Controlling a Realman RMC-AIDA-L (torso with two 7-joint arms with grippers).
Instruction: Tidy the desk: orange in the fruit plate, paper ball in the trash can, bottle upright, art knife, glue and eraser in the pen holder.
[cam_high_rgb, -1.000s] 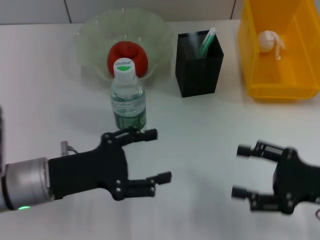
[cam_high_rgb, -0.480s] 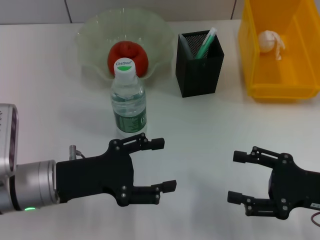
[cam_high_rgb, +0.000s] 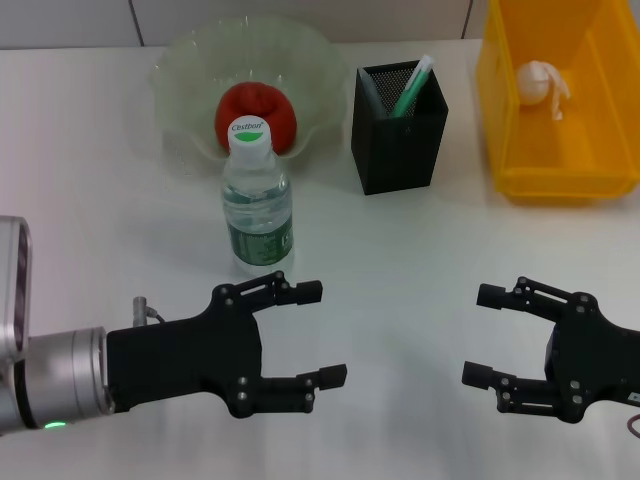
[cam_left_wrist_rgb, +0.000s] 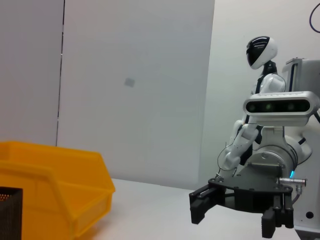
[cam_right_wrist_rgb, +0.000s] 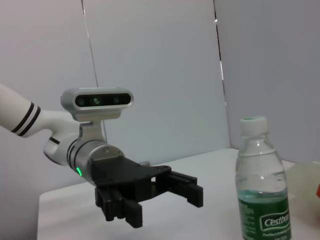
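Observation:
The orange (cam_high_rgb: 256, 112) lies in the pale-green fruit plate (cam_high_rgb: 180, 70). In front of the plate, the bottle (cam_high_rgb: 257, 200) stands upright on the desk (cam_high_rgb: 420, 250), and it also shows in the right wrist view as bottle (cam_right_wrist_rgb: 260, 195). The black pen holder (cam_high_rgb: 398, 130) holds the mint-green art knife (cam_high_rgb: 413, 84) and a grey stick, the glue (cam_high_rgb: 371, 88). The paper ball (cam_high_rgb: 540, 82) rests in the yellow trash can (cam_high_rgb: 560, 170). My left gripper (cam_high_rgb: 320, 334) is open just in front of the bottle. My right gripper (cam_high_rgb: 480, 335) is open at the front right. The eraser is out of view.
The left wrist view shows the trash can (cam_left_wrist_rgb: 55, 185), a corner of the pen holder (cam_left_wrist_rgb: 10, 212) and my right gripper (cam_left_wrist_rgb: 235, 217). The right wrist view shows my left gripper (cam_right_wrist_rgb: 150, 195) over bare desk.
My left gripper has drawn back from the bottle toward the desk's front edge, still open. The right gripper has barely shifted.

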